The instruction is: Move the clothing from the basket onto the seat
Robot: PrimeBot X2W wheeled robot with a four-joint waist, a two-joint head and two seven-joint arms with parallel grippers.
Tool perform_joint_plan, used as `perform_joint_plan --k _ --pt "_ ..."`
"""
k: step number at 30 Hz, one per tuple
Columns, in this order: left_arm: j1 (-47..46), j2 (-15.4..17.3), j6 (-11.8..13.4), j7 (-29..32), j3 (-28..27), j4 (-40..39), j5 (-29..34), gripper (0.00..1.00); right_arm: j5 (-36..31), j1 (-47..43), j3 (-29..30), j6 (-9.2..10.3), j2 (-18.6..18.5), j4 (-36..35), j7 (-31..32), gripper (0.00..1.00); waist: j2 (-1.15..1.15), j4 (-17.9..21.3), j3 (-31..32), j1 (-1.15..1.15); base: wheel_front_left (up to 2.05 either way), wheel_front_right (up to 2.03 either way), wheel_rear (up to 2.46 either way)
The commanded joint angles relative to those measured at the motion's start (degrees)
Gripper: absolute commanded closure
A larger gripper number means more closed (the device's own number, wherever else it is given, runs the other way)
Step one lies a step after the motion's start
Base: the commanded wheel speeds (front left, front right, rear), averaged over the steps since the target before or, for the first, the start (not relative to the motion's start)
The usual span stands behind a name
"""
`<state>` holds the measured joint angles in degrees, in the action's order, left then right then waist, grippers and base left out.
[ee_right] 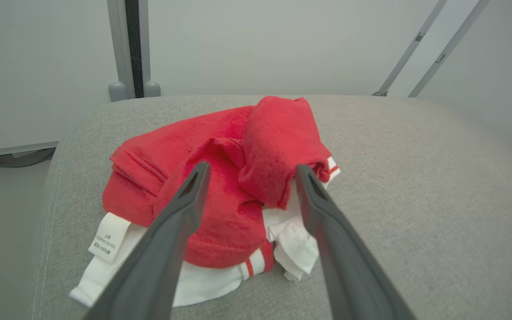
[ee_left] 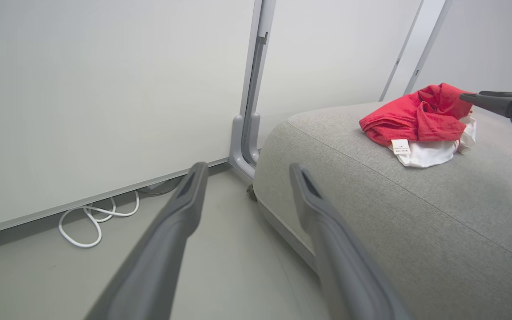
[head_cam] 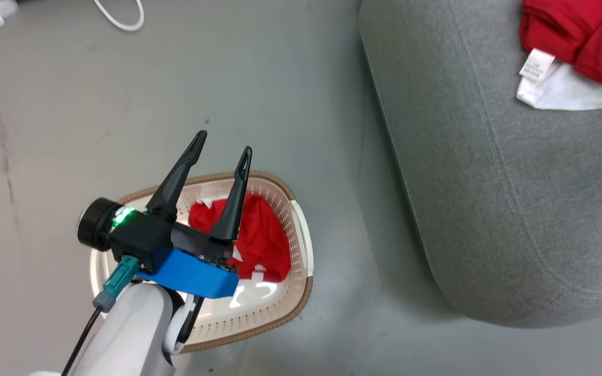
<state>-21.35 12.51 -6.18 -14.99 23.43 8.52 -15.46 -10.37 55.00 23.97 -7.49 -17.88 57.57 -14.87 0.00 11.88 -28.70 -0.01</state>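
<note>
Roughly halfway here: one red garment [ee_right: 149,160], white lining and tag showing, is lying bunched on the seat [head_cam: 489,209], well in from the edge facing the basket [head_cam: 301,245]. The right gripper [ee_right: 251,166] is hovering over it, fingers spread wide, holding nothing. Another red piece [head_cam: 262,235] is sitting in the basket on the floor, near the seat's rounded edge. The left gripper [head_cam: 226,141] is hanging above the basket, fingers wide and empty. Plenty of bare seat is lying open beside the landed garment.
</note>
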Motion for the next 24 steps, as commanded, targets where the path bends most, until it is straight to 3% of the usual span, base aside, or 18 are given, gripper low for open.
perform_joint_plan --k 1,15,24 --pt "1.0 -0.4 0.0 -0.3 -0.6 0.3 -0.2 0.0 0.6 -1.9 -0.5 -0.01 0.6 -0.7 -0.4 0.0 0.0 -1.0 3.7 0.01 0.0 0.0 0.0" --pt "10.9 -5.3 -0.2 -0.3 -7.2 3.4 -0.9 0.0 6.1 -21.9 -9.7 -0.01 8.9 -16.5 -0.4 0.0 0.0 -2.5 18.4 0.01 0.0 0.0 0.0" --pt "15.3 -6.2 -0.4 -0.2 -11.1 5.6 0.4 0.0 9.3 -33.2 -14.8 -0.01 12.5 -26.3 -0.4 0.0 0.0 -4.1 23.7 0.01 0.0 0.0 0.0"
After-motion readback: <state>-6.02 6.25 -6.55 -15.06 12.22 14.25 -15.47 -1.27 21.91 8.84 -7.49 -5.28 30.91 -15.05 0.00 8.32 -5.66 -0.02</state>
